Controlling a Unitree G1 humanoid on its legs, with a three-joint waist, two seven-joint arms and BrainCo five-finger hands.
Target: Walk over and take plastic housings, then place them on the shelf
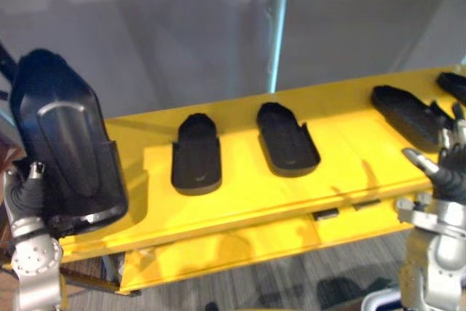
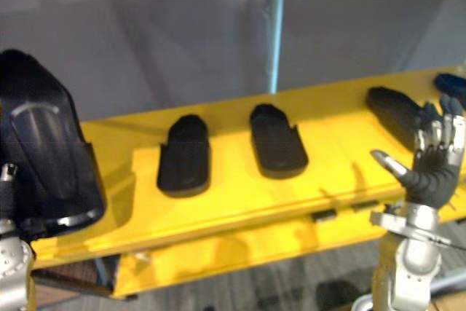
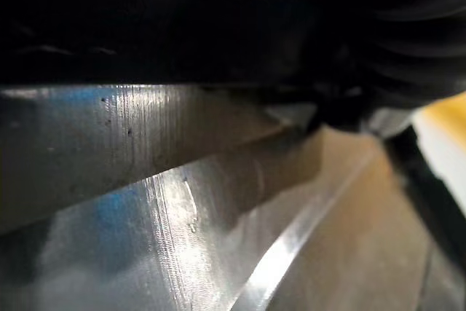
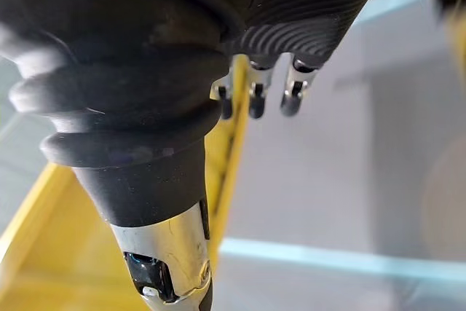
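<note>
A large black plastic housing is held up at the left end of the yellow shelf, its lower end over the shelf's front edge. My left hand grips it from below, thumb against its side. Two more black housings lie side by side on the middle of the shelf. A third housing lies at the right, with a further one at the far right edge. My right hand is raised in front of the shelf's right part, fingers straight and spread, holding nothing.
A lower yellow tier juts out under the shelf's front edge. A pale blue upright pole stands behind the shelf against a grey wall. Bare yellow surface lies between the left housing and the middle pair.
</note>
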